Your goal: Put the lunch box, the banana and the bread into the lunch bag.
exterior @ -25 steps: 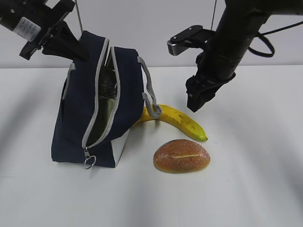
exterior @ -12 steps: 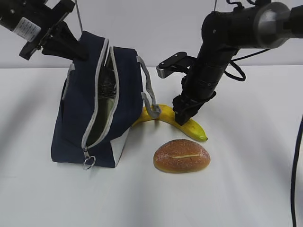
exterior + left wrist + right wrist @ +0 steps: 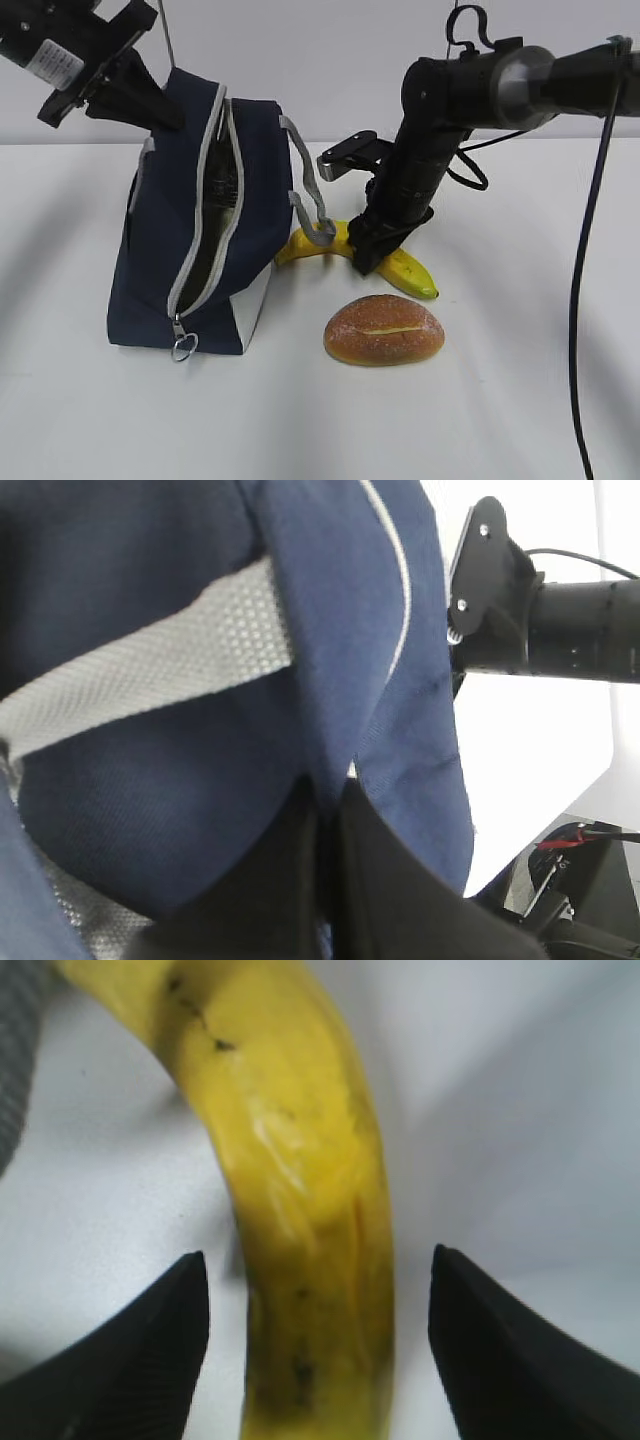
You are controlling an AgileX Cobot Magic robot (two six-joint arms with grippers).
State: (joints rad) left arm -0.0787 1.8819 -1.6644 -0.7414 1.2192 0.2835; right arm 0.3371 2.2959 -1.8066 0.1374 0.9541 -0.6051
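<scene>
The navy lunch bag (image 3: 160,250) stands at the left with its zipper open. My left gripper (image 3: 158,108) is shut on the fabric of its top left edge (image 3: 150,810); the left wrist view shows the cloth pinched between the jaws (image 3: 328,820). The yellow banana (image 3: 412,274) lies right of the bag. My right gripper (image 3: 368,258) is down over its middle, open, with a finger on each side and a gap to the peel (image 3: 300,1160). The bread (image 3: 384,330) lies in front of the banana. The lunch box is hidden; the bag's opening looks dark.
One grey strap handle (image 3: 312,215) hangs from the bag over the banana's left end. The zipper's ring pull (image 3: 183,347) rests on the white table at the bag's front. A black cable (image 3: 590,250) hangs at the right.
The right arm came down and to the left, from above the banana to straddling it, still open. The left gripper kept its hold; the bag's top shifted slightly.
</scene>
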